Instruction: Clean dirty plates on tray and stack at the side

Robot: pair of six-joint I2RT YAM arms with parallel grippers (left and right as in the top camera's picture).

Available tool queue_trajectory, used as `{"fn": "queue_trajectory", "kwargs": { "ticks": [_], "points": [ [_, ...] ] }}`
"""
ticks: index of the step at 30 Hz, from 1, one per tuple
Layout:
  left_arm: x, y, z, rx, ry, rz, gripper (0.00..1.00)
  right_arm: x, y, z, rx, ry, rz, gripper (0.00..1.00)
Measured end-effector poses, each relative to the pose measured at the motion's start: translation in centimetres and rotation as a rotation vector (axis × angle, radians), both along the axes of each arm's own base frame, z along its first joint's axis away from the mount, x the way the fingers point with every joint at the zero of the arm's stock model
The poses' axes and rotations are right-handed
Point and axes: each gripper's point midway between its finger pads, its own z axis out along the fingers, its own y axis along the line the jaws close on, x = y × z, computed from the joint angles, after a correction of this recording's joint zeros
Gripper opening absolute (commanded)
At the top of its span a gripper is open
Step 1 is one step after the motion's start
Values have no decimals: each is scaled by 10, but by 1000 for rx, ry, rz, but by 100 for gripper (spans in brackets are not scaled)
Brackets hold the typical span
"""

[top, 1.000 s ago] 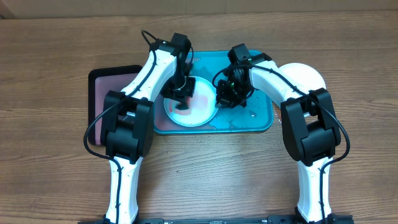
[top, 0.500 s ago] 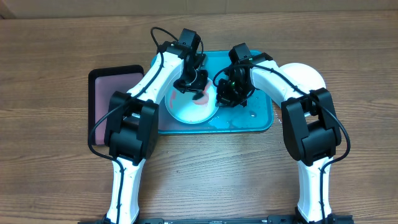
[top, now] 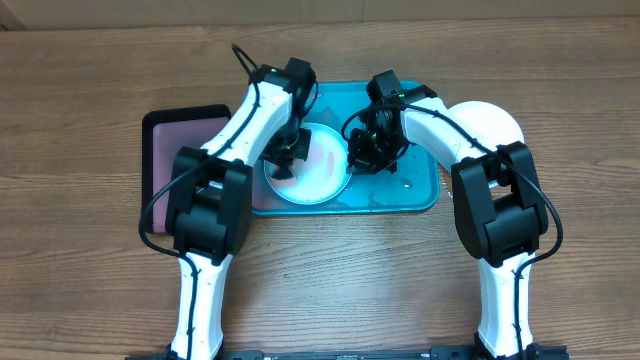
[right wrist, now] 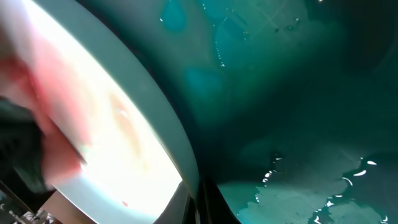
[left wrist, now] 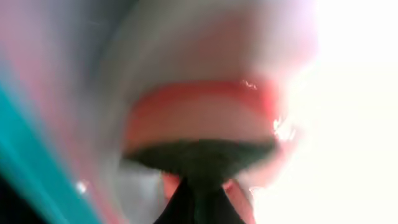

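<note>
all blurred: the left gripper (left wrist: 200, 198) pinches a red-pink pad (left wrist: 199, 118), dark-edged, against the pale plate (left wrist: 205, 43); turquoise tray (left wrist: 31, 155) strip lower left

- We find the overhead view evenly lit from above and sharp, with only soft, short shadows on the bench (top: 80, 300).
- Our left wrist view is wholly out of focus, and its right side is blown out to white.
- In the right wrist view the plate (right wrist: 112, 124) glares and blurs, while wet glints speckle the tray (right wrist: 298, 93).
</note>
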Motion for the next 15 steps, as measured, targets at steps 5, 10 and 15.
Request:
{"fn": "queue_trajectory", "kwargs": {
  "ticks": [5,10,15],
  "points": [
    [-13,-48,9,-335,66,-178,4,-1,0,0,0,3,-1,4],
    [9,-80,16,-485,-44,-220,4,0,-1,0,0,1,-3,4],
    [40,-63,6,-322,-153,-51,4,1,-1,0,1,-2,-4,4]
  ]
}}
